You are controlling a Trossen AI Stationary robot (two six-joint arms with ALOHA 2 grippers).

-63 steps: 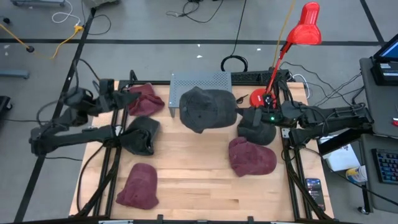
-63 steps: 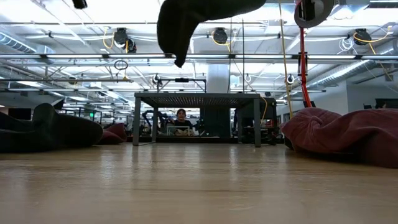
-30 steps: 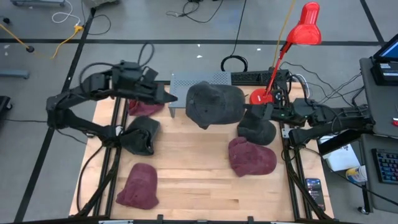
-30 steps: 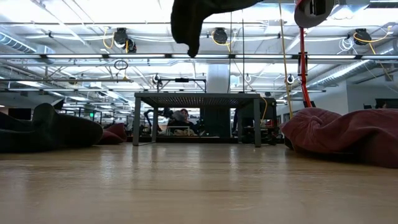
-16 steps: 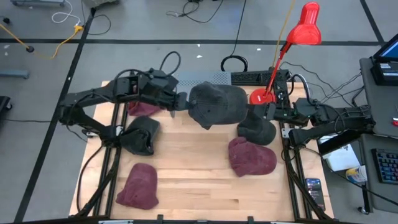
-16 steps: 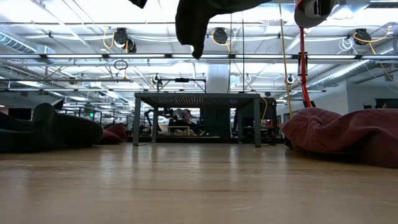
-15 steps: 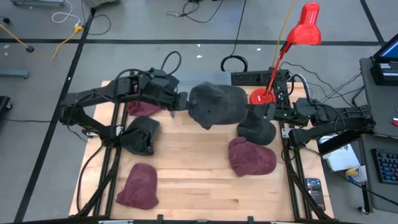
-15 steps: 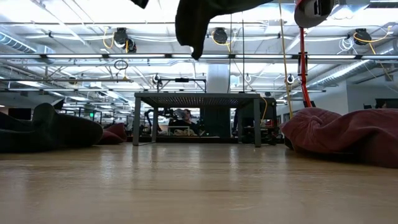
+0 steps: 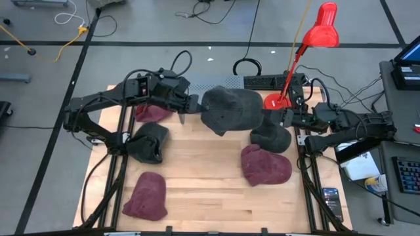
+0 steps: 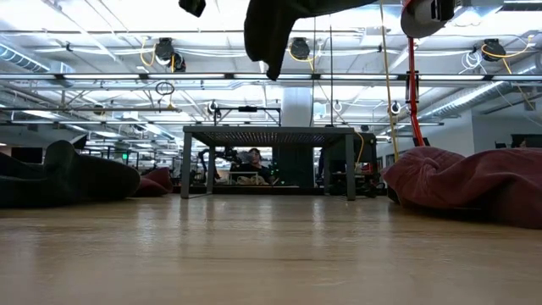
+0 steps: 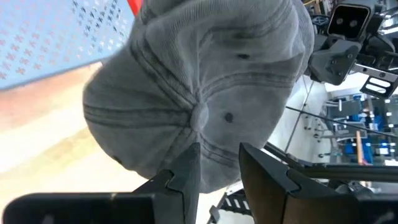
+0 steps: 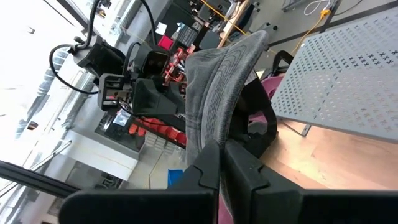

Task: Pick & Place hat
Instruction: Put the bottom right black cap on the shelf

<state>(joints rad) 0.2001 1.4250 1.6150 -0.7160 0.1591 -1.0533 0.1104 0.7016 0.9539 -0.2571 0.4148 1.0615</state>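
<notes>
The dark grey cap (image 9: 228,110) hangs in the air at the upper middle of the high view, over the back of the wooden table (image 9: 203,183) and covering most of the perforated metal stand (image 9: 194,88) there. The right gripper (image 9: 283,118), reaching in from the right edge of the frame, has its fingers pressed tight together on the cap's brim, which shows edge-on between them in the right wrist view (image 12: 214,93). The left gripper (image 9: 193,105) comes in from the upper left and sits just at the cap's left side; in its wrist view the cap's crown (image 11: 199,93) fills the frame with the two fingers (image 11: 186,171) parted a little right below it, and I cannot tell whether they grip the cloth. In the low view the cap (image 10: 279,25) hangs from the top edge, well above the stand (image 10: 267,135). Other hats lie round about on the table: a maroon one (image 9: 155,111) under the left arm, a dark one (image 9: 148,142) at middle left, a maroon one (image 9: 146,195) at lower left, a dark one (image 9: 270,137) just beside the right gripper, and a maroon one (image 9: 266,164) at lower right of centre. A red desk lamp (image 9: 320,27) stands at the upper right, behind the right arm.
</notes>
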